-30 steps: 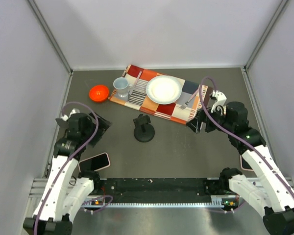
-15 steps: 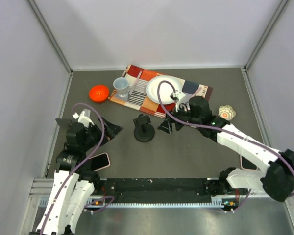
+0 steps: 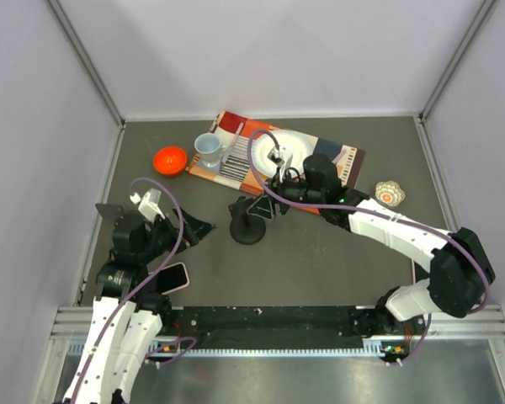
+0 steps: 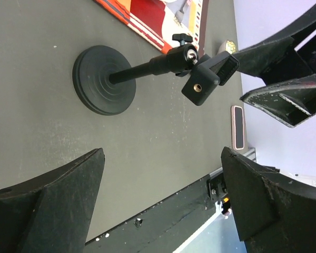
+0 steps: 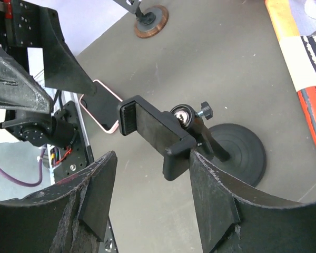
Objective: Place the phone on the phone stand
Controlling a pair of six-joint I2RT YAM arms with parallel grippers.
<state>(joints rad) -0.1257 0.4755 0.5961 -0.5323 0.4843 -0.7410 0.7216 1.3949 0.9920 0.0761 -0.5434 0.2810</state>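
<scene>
The black phone stand stands mid-table, with a round base and a clamp head. A phone in a pink case lies flat at the near left, beside the left arm; it also shows in the right wrist view. My left gripper is open and empty, left of the stand and facing it. My right gripper is open, right at the stand's head. In the right wrist view the clamp sits just ahead of the jaws, close to one finger.
A patterned placemat at the back holds a white plate and a pale blue cup. An orange bowl sits left of it. A small patterned object lies at the right. A second pink-edged phone lies near the front right.
My right arm has swung left from the table's right side to the stand's head. My left gripper has moved a little right, toward the stand. The phone has not moved.
</scene>
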